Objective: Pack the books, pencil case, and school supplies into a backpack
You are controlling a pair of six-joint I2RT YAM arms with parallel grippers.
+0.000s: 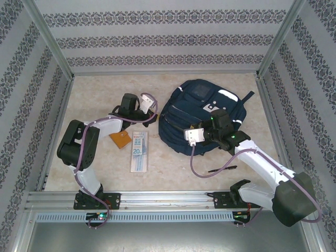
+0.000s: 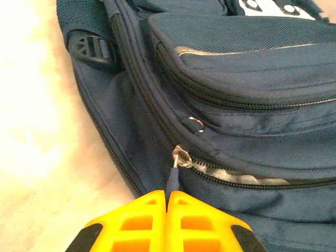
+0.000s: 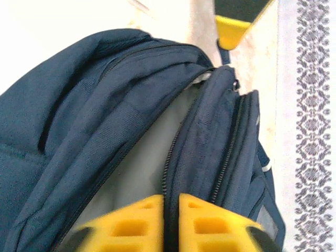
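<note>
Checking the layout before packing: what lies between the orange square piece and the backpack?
The translucent pencil case lies between the orange square piece and the backpack; the top view shows it.

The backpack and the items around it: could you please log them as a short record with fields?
backpack: on table, main compartment partly unzipped, pale lining showing
left gripper: shut on zipper pull
right gripper: astride the opening's edge; grip unclear
pencil case: on table, left of backpack
orange square: beside pencil case
black pen: on table, near backpack
</note>
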